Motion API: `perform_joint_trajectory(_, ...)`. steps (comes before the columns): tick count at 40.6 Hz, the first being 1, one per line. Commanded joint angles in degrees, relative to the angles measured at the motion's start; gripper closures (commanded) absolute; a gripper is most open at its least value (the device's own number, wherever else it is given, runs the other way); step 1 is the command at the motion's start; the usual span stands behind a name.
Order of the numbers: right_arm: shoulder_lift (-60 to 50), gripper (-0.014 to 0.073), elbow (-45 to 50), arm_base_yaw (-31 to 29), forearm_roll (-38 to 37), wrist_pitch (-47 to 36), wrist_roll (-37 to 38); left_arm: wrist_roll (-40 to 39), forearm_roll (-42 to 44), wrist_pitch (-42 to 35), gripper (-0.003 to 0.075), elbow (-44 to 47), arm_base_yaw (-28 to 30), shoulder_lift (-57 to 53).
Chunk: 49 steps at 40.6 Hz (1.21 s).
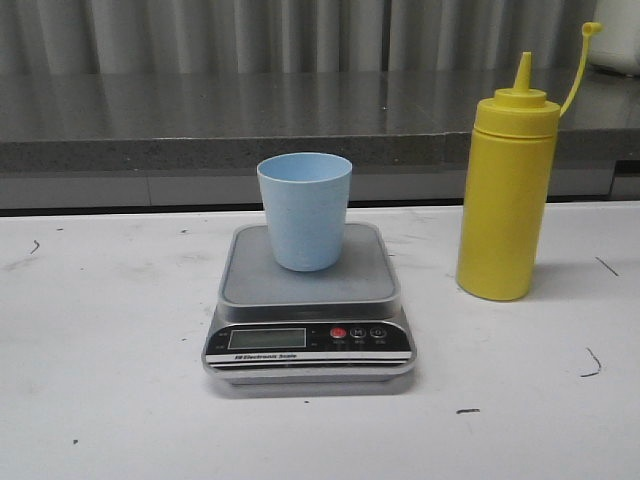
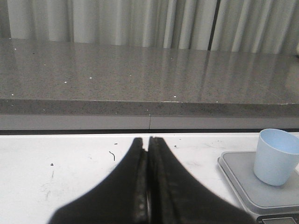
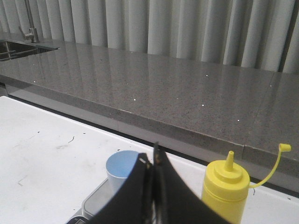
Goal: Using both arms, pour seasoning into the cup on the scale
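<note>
Nothing started yet: cup (image 1: 305,209) sits upright on scale (image 1: 308,300), seasoning bottle (image 1: 506,195) stands on tabletop (image 1: 100,380) just right of it, cap off. Left hand (image 2: 148,186) & right hand (image 3: 154,196) both pressed together, empty. Grab + pour all left.

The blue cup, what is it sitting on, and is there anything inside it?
The cup stands upright on the scale, toward the platform's back. Its inside looks empty, though the bottom is hidden by the rim.

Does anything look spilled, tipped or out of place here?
Nothing stands out. The cup sits upright on the scale, the bottle stands upright beside it with its cap off the nozzle, and no spill shows on the table.
</note>
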Motion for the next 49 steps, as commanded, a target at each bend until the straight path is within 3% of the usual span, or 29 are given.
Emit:
perform_joint_trajectory(1,0.1,0.0702,-1.6,-0.2,0.1,-3.3,-0.4,-0.5,-0.5,-5.3,0.0740,-1.1,0.2,0.6)
perform_joint_trajectory(23,0.1,0.0702,-1.6,-0.2,0.1,-3.3,-0.4,-0.5,-0.5,-26.2,0.0740,20.5,5.7,-2.2)
perform_joint_trajectory(30,0.1,0.0702,-1.6,-0.2,0.1,-3.3,-0.4,-0.5,-0.5,-21.3,0.0740,20.7,5.7,-2.0)
perform_joint_trajectory(49,0.1,0.0702,-1.6,-0.2,0.1,-3.2,-0.4,-0.5,-0.5,-21.3,0.0740,20.7,5.7,-2.0)
